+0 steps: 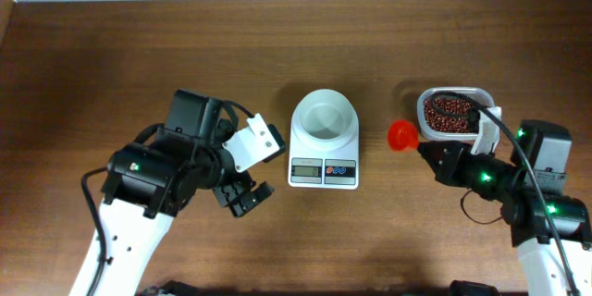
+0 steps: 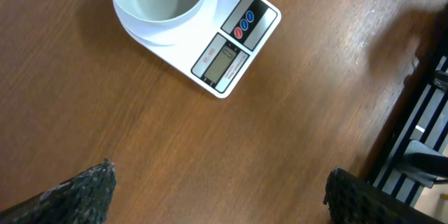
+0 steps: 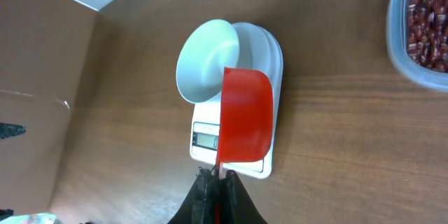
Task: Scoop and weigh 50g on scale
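— When viewed from overhead, how is the scale [image 1: 324,159] described?
— A small white body is noted at mid-table [image 1: 139,46], with one grey display, two blue buttons, one red button, and one round white bowl [image 1: 325,116] on top. Bare wood is left on every side. One tub of red beans [image 1: 451,114] is set well to its right.
— From the left wrist?
— The left gripper [image 2: 217,199] is spread wide, and nothing is held between its fingers [image 2: 77,192]. The scale is seen beyond open tabletop.
— From the right wrist?
— One red scoop [image 3: 245,115] is clamped by its handle in the right gripper [image 3: 218,192] and is seen in front of the scale.
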Controlling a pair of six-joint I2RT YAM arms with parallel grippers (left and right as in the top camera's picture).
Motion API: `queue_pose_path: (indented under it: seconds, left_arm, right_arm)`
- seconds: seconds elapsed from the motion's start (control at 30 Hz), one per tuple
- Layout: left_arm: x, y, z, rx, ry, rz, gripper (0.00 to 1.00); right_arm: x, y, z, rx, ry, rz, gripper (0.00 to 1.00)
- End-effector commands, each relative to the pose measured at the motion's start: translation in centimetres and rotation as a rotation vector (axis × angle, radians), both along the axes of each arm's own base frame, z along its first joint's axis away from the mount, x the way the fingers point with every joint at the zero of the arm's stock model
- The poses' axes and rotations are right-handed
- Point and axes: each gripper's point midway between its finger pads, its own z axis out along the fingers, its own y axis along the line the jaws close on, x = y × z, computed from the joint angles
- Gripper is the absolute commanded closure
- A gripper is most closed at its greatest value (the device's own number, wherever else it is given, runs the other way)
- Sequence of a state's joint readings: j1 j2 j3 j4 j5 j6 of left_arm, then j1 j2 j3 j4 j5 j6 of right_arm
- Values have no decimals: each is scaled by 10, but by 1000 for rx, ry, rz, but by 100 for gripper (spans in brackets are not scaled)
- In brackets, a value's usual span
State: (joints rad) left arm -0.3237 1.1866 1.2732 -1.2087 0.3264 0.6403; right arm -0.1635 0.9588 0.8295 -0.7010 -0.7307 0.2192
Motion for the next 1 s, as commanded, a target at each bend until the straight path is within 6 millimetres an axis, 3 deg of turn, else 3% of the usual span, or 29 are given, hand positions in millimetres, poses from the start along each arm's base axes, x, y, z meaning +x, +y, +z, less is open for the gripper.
queue_pose_path:
  seconds: [0.0,0.13,0.23,0.4,0.63,0.87,0.97]
  left_arm:
    - [1,-2,-13,6,43,-22,1]
    - [2,-2,-15,9,51,-21,1]
    - [1,-2,-15,9,53,-21,1]
    - [-10,-6,-15,-22,105,-40,1]
    - [-8,-3,-17,-1,97,-31,1]
    - [-5,3,-19,37,81,-14,1]
    - [-5,3,-19,37,81,-14,1]
  right_arm:
    - [4,3,21,-68,-123,79,96]
    - [18,-16,53,-177,-191,-10,96]
    - [22,-26,65,-223,-212,-56,96]
    - [17,-35,53,-290,-171,-69,96]
    - [15,-40,50,-317,-147,-93,96]
    - [9,-71,59,-508,-123,-171,96]
    - [14,-95,48,-603,-59,-250,96]
